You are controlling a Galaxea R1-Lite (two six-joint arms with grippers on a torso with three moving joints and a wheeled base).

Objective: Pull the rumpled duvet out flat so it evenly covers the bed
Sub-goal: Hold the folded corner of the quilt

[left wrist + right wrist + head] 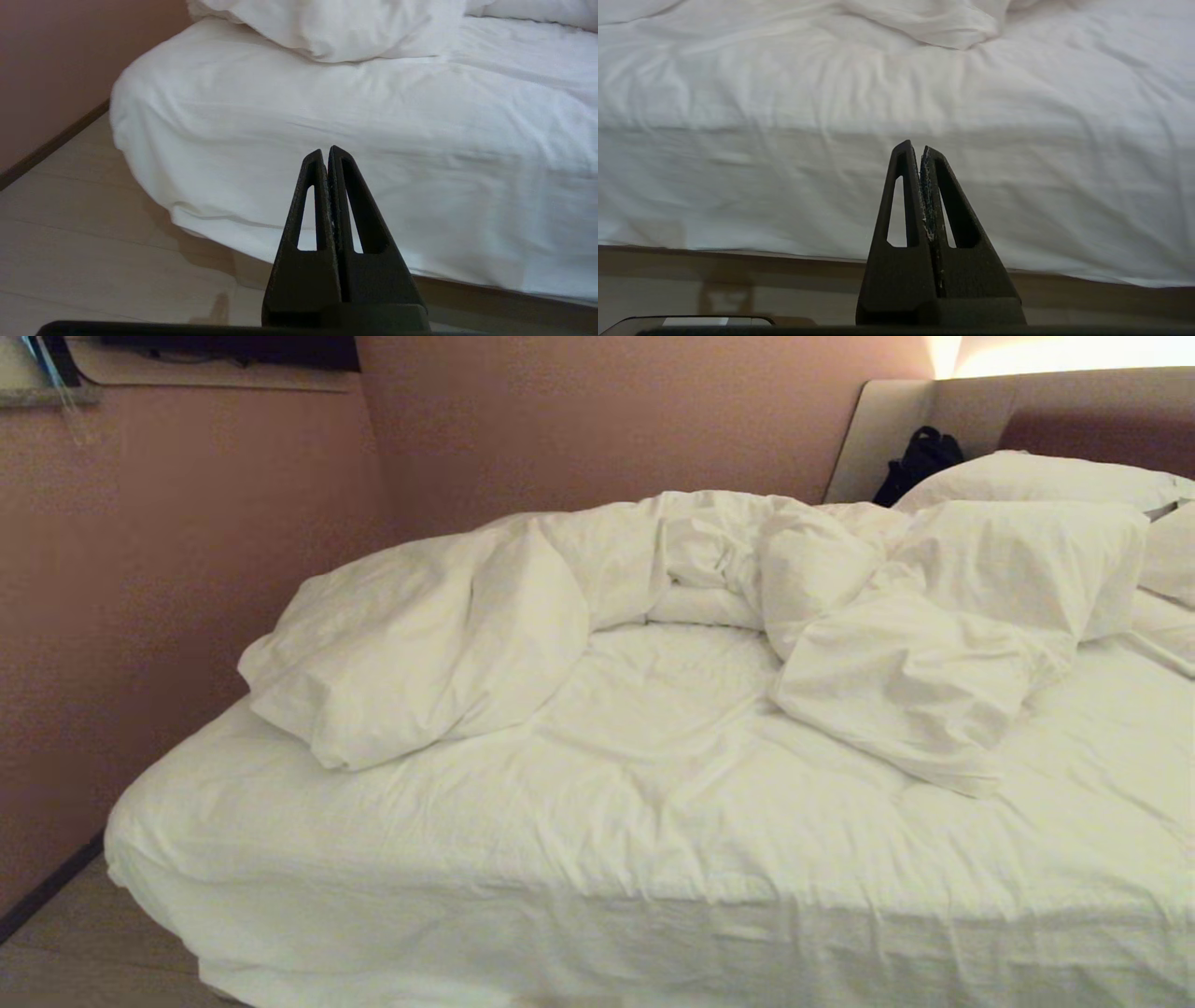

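White duvet (pixel 653 616) bunched on bed (pixel 597 859) in head view, wrist views alone show left gripper (pixel 326 151), right gripper (pixel 915 148) clenched, empty

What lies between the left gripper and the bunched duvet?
Only bare white sheet over the bed's near corner; left gripper hangs short of the duvet, per left wrist view.

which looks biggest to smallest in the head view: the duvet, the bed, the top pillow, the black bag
1. bed, fills most of the view
2. duvet, bunched across the far half
3. top pillow, though it lies farther back, so it may look smaller than it is
4. black bag, partly hidden behind the bedding
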